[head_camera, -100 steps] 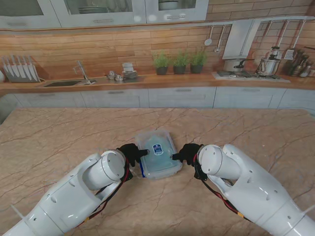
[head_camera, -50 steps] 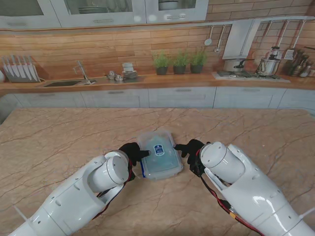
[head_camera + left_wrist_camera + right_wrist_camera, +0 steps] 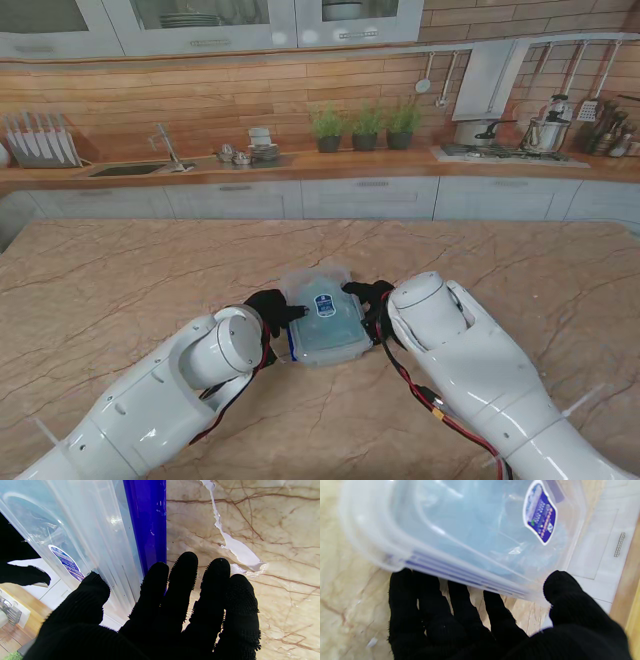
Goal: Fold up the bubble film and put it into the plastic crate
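Note:
The clear plastic crate (image 3: 322, 322) lies lidded on the marble table between my hands, with a blue label (image 3: 321, 305) on its lid. Pale blue film shows dimly through the lid (image 3: 470, 525); its folds cannot be made out. My left hand (image 3: 268, 308) is at the crate's left side: thumb on the lid (image 3: 87, 530), fingers (image 3: 185, 580) by the blue clip (image 3: 147, 517). My right hand (image 3: 368, 300) is part open at the right side, fingers (image 3: 460, 600) under the rim and thumb over it. The crate looks tipped up in the right wrist view.
The marble table (image 3: 150, 270) stretches wide on every side of the crate. A kitchen counter with a sink (image 3: 130, 168), potted plants (image 3: 365, 125) and a stove (image 3: 500, 150) runs along the far wall, well beyond reach.
My right arm has swung in toward the crate and its hand has reached the right rim. The left hand has stayed at the left side. The crate has shifted slightly.

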### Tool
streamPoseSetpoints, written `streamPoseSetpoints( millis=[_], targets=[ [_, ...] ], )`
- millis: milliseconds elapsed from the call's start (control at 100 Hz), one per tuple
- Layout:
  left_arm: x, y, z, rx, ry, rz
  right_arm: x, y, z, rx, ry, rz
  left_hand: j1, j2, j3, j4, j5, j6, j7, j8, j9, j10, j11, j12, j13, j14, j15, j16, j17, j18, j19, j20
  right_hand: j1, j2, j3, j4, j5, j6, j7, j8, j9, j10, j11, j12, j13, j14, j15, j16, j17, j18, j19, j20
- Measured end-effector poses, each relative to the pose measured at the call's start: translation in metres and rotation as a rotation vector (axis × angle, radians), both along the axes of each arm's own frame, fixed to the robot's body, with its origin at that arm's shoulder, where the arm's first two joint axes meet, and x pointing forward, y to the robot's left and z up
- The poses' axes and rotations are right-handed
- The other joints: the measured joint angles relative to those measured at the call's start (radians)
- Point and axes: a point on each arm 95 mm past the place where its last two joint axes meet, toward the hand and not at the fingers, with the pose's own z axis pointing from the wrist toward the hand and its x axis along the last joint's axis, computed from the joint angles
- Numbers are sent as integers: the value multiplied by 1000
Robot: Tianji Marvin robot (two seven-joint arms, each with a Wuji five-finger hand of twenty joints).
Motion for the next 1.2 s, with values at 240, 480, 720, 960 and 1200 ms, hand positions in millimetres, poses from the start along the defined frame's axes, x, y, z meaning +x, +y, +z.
streamPoseSetpoints(
  millis=[240, 480, 720, 960, 1200],
  targets=[
    [0, 2, -1, -12, 1, 4, 7, 16, -3, 36, -7, -112, -1, -9, 4, 0, 0, 0, 8, -18, 0, 0, 0, 0, 0, 0, 0, 0, 0, 0, 0, 0, 0, -62, 58, 4, -105, -51, 56, -15, -123, -30, 103, 36, -27, 66, 58, 44, -5, 54, -8, 1],
    [-1, 5, -2, -15, 2, 8, 10, 18, -9, -37, -26, -107, -11, -9, 18, -10, 0, 0, 8, -20, 0, 0, 0, 0, 0, 0, 0, 0, 0, 0, 0, 0, -19, -141, 122, -10, -156, -70, 90, -72, -148, -46, 284, 67, 23, 5, 338, 157, 62, 32, 154, 24],
    [0, 5, -2, -20, 16, -2, 5, 15, -12, -91, -73, -119, -11, -9, 24, -19, -1, -1, 8, -20, 0, 0, 0, 0, 0, 0, 0, 0, -5, 0, 0, 0, -72, -236, 118, -15, -169, -84, 150, -133, -124, -46, 319, 68, 138, -45, 464, 223, 103, 6, 204, 23],
    [0, 3, -3, -23, 16, -10, 2, 12, -15, -137, -95, -50, -21, -9, 31, -21, -3, -18, 8, -24, 0, 0, 0, 0, 0, 0, -1, 0, -12, -1, 0, 0, -52, -198, 143, -37, 420, 48, 183, -169, 289, 118, 141, 45, 359, -87, 731, 215, 176, -75, 304, 11],
    [-3, 1, -5, -40, 11, -16, -2, 13, -8, -306, -197, 153, -21, 8, 49, -20, -9, 35, 8, -27, 0, 4, 0, 0, -1, 0, -1, 0, -13, -1, 0, 0, -44, -79, 149, -40, 563, 146, 237, -59, 519, 144, 175, 33, 592, -122, 924, 216, 267, -91, 393, 11]
  ],
)
